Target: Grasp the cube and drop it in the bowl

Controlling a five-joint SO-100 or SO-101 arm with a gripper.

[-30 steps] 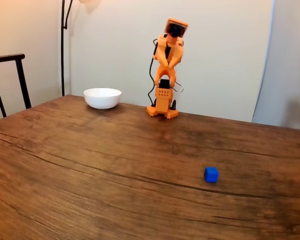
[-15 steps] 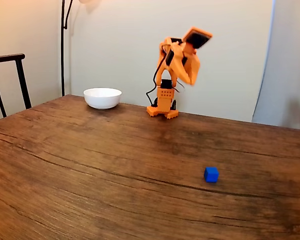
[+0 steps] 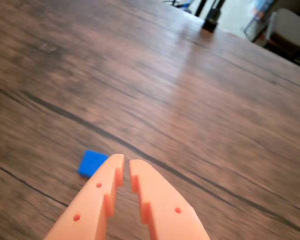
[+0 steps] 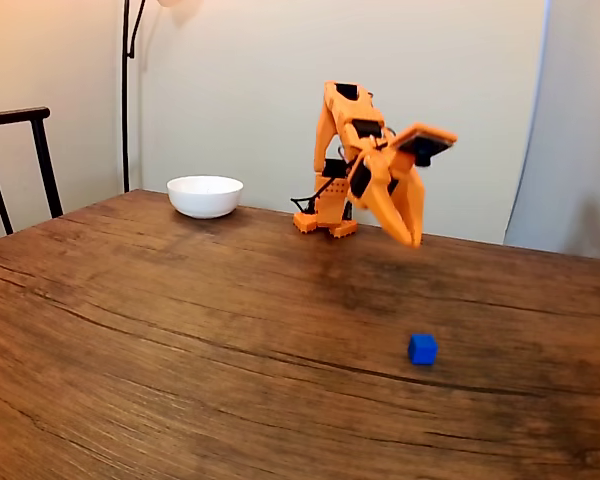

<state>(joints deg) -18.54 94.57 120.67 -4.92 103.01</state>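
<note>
Gripper [image 4: 413,240] nearly closed (empty) above table [image 4: 180,330], cube [image 4: 423,349] at 6 o'clock, bowl [image 4: 205,195] at 10.

Below our gripper [image 4: 414,240] the wooden table [image 4: 180,330] lies bare, so we have open air straight down to the cube [image 4: 423,348], which sits alone on the boards. In the wrist view the cube [image 3: 92,162] lies just left of our nearly closed fingertips [image 3: 124,161], nothing around it. The bowl [image 4: 205,195] stands well off to the gripper's left in the fixed view, with a chair [image 4: 20,165] beyond the table edge.
</note>
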